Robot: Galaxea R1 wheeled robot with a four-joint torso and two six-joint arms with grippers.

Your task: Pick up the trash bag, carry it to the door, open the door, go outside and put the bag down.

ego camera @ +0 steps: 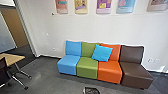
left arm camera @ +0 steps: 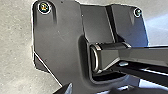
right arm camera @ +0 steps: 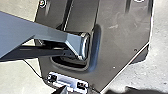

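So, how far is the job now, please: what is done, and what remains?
No step can be confirmed as done, and whether the bag is in hand, I cannot tell. The robot is indoors, facing the colourful sofa, so going outside and putting the bag down appear left.

The gray floor [ego camera: 45,72] reaches beyond the left hand [left arm camera: 96,89]. Well ahead of the hand, four coloured seats [ego camera: 87,67] stand on it in a row; a table [ego camera: 12,59] and dark chair [ego camera: 3,71] stand farther left.
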